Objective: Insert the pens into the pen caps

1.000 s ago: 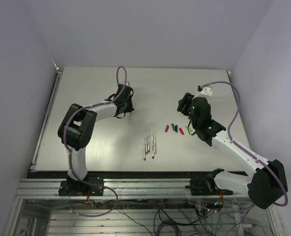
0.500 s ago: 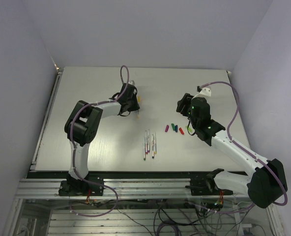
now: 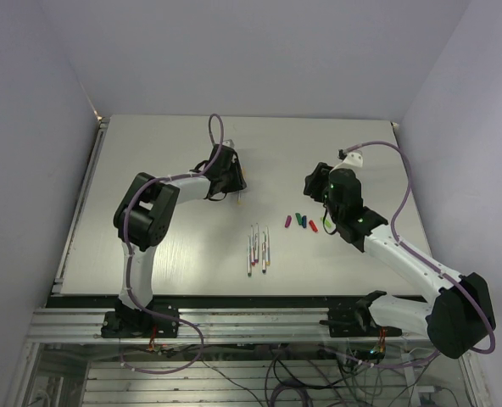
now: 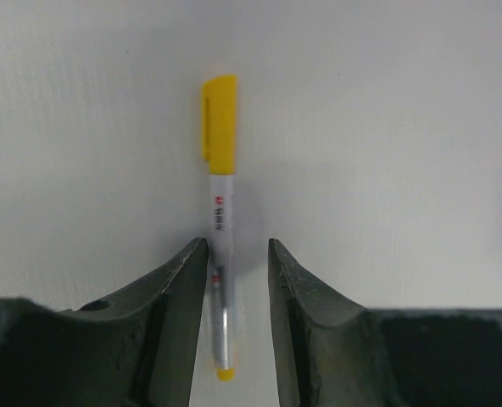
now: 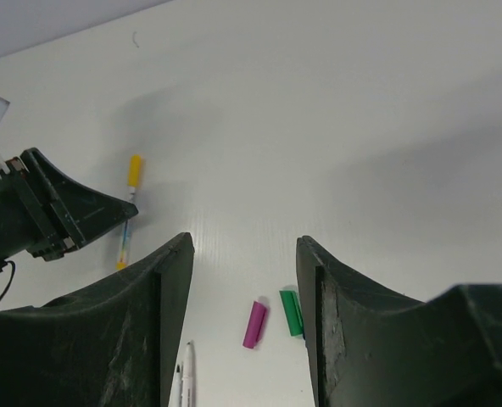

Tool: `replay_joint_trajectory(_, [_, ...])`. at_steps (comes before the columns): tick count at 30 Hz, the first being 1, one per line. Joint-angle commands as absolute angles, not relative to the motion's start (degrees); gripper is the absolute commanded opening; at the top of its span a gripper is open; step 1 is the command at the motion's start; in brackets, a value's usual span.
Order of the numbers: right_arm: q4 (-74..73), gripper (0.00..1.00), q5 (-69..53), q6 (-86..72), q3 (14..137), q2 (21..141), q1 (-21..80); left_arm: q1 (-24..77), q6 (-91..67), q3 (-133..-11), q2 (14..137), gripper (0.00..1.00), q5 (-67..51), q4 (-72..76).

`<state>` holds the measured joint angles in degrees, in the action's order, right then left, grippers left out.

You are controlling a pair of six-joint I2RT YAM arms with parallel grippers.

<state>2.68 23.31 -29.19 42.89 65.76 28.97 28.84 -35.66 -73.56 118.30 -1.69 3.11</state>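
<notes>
A pen with a yellow cap (image 4: 220,212) on it lies on the white table. Its tail end sits between the fingers of my left gripper (image 4: 237,254), which is open, with a gap beside the pen. The same pen (image 5: 129,208) shows in the right wrist view beside the left gripper (image 5: 73,216). My right gripper (image 5: 244,246) is open and empty, held above a purple cap (image 5: 254,323) and a green cap (image 5: 291,312). In the top view several uncapped pens (image 3: 258,246) lie side by side. The loose caps (image 3: 300,222) lie to their right, near the right gripper (image 3: 317,182).
The table's raised left rim (image 3: 80,203) and front rail (image 3: 234,297) bound the work area. Grey walls stand close on the left, right and far sides. The left arm (image 3: 145,212) reaches across to the table's far middle.
My left gripper has shifted a little right over the table. The right arm has barely moved.
</notes>
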Motion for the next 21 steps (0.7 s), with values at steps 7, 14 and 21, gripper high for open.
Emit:
replay_joint_trajectory(7, [4.1, 0.51, 23.1, -29.9, 41.2, 65.3, 28.9, 29.5, -33.8, -74.6, 114.2, 0.54, -0.2, 1.1])
replay_joint_trajectory(14, [4.6, 0.5, 23.0, -30.2, 40.3, 64.6, 28.9, 30.0, -33.1, -69.5, 107.5, 0.65, 4.2, -2.9])
replay_joint_trajectory(21, [4.0, 0.48, 24.2, -31.0, 39.1, 63.7, 28.9, 35.6, -31.7, -61.3, 98.3, 0.64, 7.3, -9.0])
